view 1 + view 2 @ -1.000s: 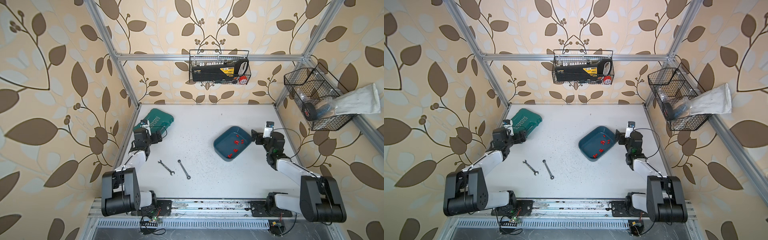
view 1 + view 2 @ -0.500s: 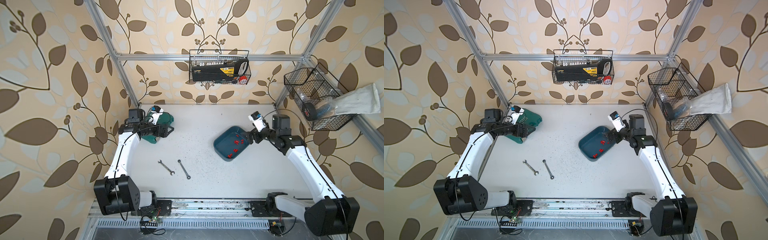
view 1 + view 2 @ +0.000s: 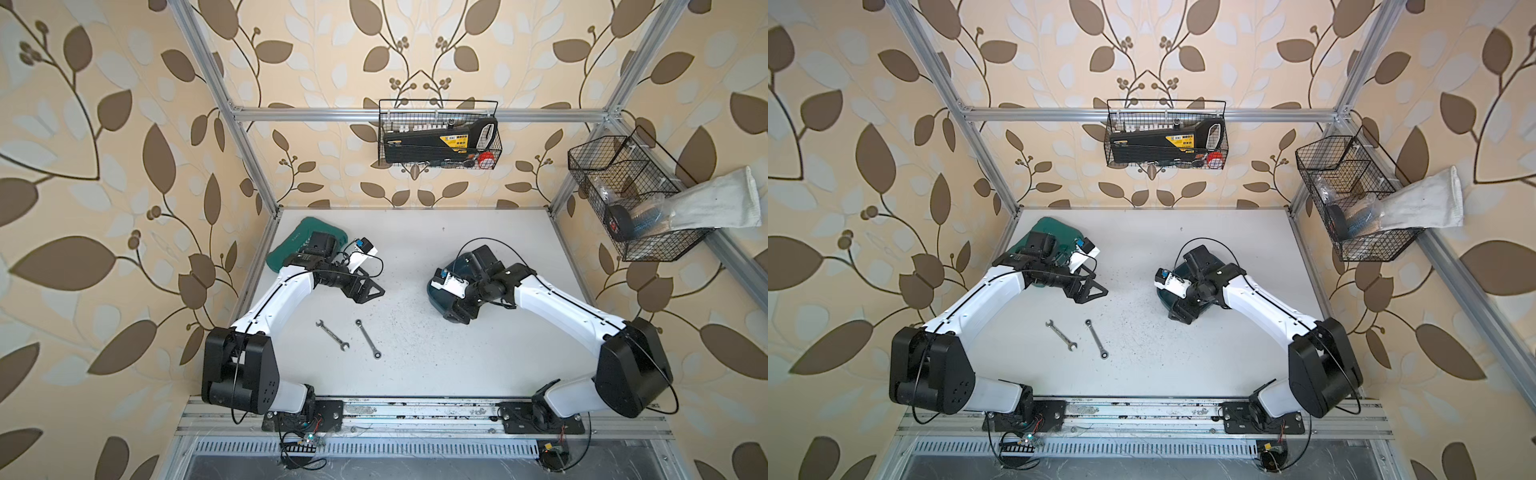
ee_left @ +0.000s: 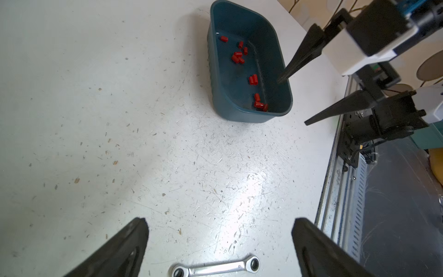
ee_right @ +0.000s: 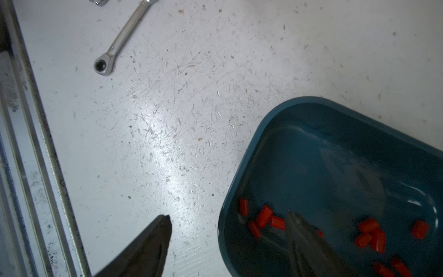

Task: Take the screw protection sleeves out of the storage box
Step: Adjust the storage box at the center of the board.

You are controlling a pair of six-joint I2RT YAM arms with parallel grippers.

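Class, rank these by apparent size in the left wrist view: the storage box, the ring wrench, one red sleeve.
1. storage box
2. ring wrench, enlarged by lying nearest the camera
3. red sleeve, clearly smallest

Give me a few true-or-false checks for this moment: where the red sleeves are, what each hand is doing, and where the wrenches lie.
1. The red sleeves lie inside the storage box. True.
2. The right hand is shut on a sleeve. False: its jaws stand apart, one finger inside the box and the other outside its wall, and it holds nothing.
3. The left hand grips a wrench. False: it is open and empty above the table.
4. The open-end wrench and the ratchet wrench lie on the table, apart from the box. True.
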